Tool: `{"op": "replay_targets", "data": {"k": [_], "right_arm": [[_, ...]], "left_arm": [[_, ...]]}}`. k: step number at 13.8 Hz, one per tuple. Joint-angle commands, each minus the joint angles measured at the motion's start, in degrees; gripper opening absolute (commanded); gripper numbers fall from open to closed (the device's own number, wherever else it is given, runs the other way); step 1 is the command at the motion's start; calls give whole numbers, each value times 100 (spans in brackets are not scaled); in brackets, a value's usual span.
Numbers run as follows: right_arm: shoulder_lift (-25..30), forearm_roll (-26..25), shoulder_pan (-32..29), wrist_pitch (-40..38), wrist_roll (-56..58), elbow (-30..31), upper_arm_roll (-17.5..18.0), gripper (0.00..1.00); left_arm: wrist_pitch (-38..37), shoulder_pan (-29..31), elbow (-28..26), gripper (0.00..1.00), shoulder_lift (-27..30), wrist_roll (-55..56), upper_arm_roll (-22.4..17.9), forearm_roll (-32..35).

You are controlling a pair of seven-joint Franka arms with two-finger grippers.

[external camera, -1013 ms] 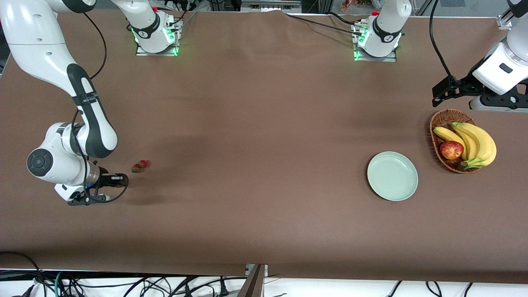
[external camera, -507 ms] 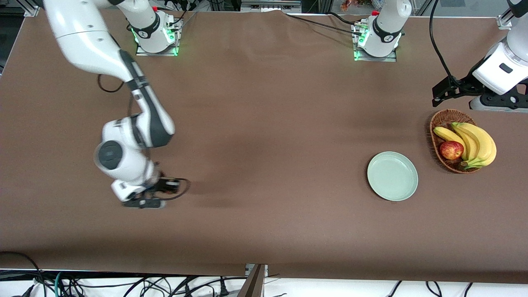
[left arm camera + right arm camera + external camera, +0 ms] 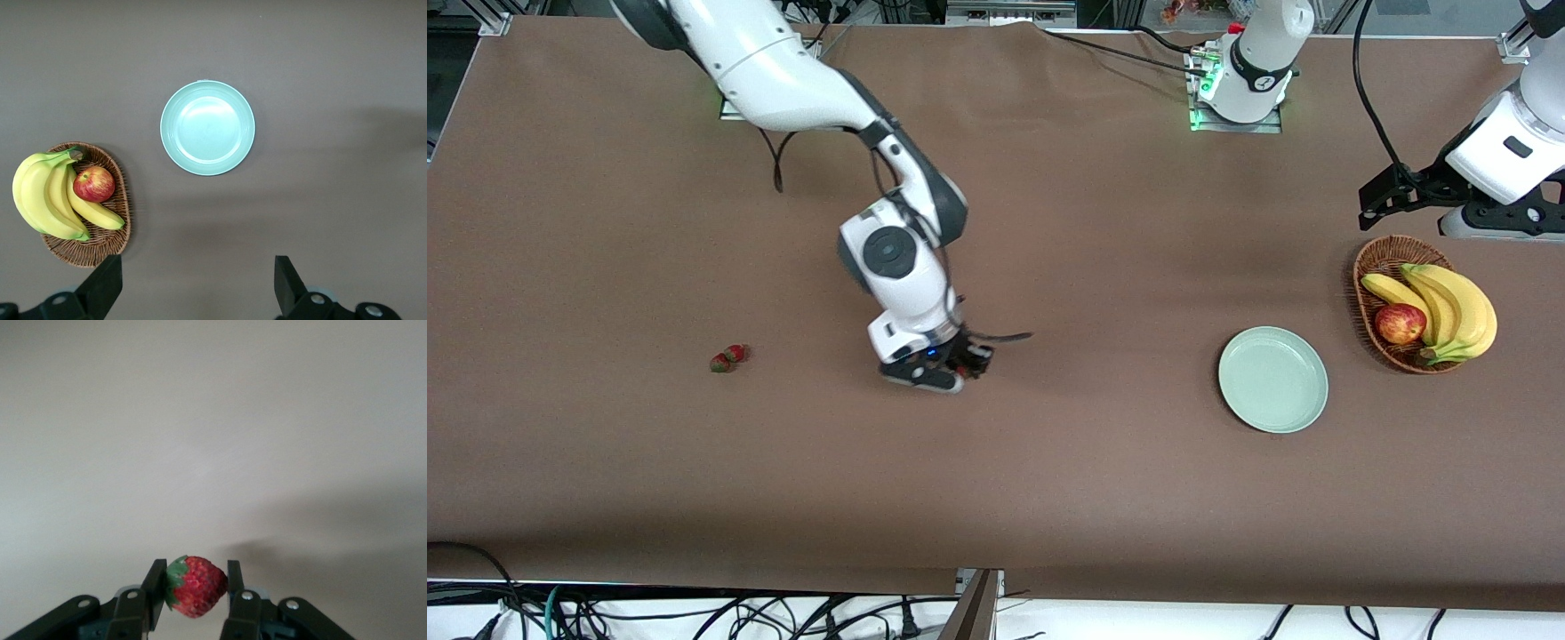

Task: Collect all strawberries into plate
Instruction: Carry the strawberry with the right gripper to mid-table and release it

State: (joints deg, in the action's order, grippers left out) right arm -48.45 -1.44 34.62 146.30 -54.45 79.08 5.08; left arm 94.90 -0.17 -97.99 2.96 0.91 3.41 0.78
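A brown table (image 3: 1049, 462) fills the scene. The right arm (image 3: 783, 62) reaches out from its base across the middle of the table, and the right gripper (image 3: 969, 360) hangs over bare cloth roughly midway between the two ends. The left arm (image 3: 1507, 151) waits at its own end of the table, raised, with the left gripper (image 3: 197, 290) over the cloth near the basket — its two fingers (image 3: 103, 287) stand spread wide with nothing between them.

The wicker basket (image 3: 1374, 267) sits toward the left arm's end, holding a bunch of bananas (image 3: 1458, 307) and a red apple (image 3: 1400, 324) that lies against them. The plate (image 3: 1272, 380), pale mint-green and round, sits just beside the basket, apart from it, a little nearer to the front camera and toward the table's middle; nothing lies on it.

The strawberries come last. One strawberry (image 3: 195, 585) is pinched between the right gripper's fingers (image 3: 155, 587) — red body sideways, green leafy top against one pad, clear of the cloth. Two more strawberries (image 3: 727, 357) lie on the table toward the right arm's end, touching each other or nearly so, well apart from the plate and from the right gripper.
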Motion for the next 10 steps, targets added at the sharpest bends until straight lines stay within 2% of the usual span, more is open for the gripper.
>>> {"op": "replay_targets", "data": {"k": [1,4,5,10], "right_arm": [[-480,109,579,442,-573,-550,-77,37],[-797,109,950,549,-1136,-1016,-86,37],[-841,109,1046,584,-1233,-1069,-77,41],[-1096,109,1284,1128,-1418,-1079,-86,44]], "left_arm": [[-94,-54,88,100,-6,-100,-60,-60],[-94,-54,88,100,-6,-100,-60,-60],[-94,-54,88,100,-6,-100,-60,-60],[-94,-54,88,100,-6,-100,-60,-60]]}}
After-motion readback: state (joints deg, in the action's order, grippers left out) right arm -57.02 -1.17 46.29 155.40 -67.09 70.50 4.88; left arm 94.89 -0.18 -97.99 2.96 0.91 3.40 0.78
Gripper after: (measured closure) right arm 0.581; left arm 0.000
